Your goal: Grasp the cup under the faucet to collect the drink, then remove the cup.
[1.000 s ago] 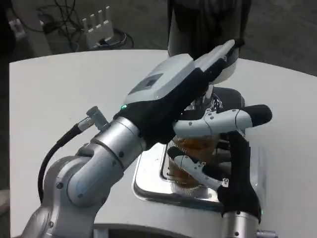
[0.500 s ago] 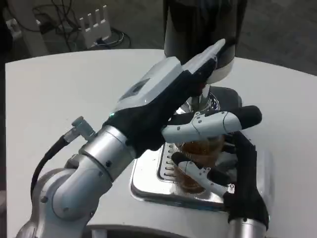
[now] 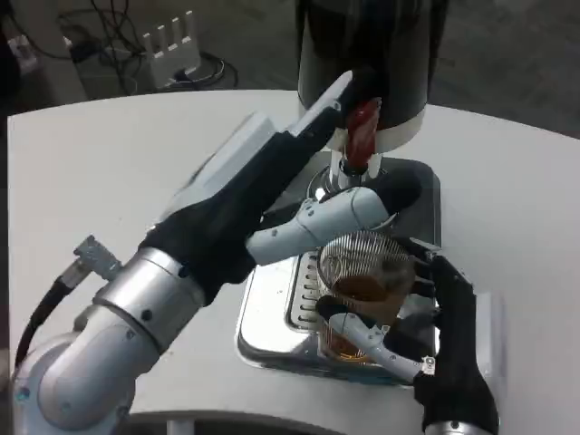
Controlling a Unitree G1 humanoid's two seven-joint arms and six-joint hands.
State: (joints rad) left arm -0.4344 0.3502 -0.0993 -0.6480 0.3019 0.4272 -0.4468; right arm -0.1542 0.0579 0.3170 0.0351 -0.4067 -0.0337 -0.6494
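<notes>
- Cup [image 3: 364, 292] is the anchor for everything: clear, ribbed, with amber drink sitting in its lower half, held upright above the shiny metal drip tray [image 3: 272, 317].
- Right hand [image 3: 426, 335] comes up from the near side of the cup and wraps it. White fingers [image 3: 367, 333] curl across the front near its base and the black palm sits against its right side, so it's gripping the cup.
- Left hand [image 3: 272, 181] reaches in from the left, above and behind the cup. One white finger with a black tip [image 3: 349, 210] lies stretched out just over the rim, and the rest point up toward the red tap lever [image 3: 362, 134]. Can't tell if those fingers are actually pressing the lever or just lying against it.
- Faucet [image 3: 352, 172] sits just behind and above the cup, right under the red lever; can't really see any liquid pouring.
- Dispenser [image 3: 372, 63], a dark cylinder with a white band at the bottom, stands well behind the cup at the far end of the tray.
- Tabletop [image 3: 118, 172] is white and spreads out to the left of the cup.
- Past the far edge, way behind the cup, there's a white router [image 3: 177, 45] on the floor with a tangle of cables.
</notes>
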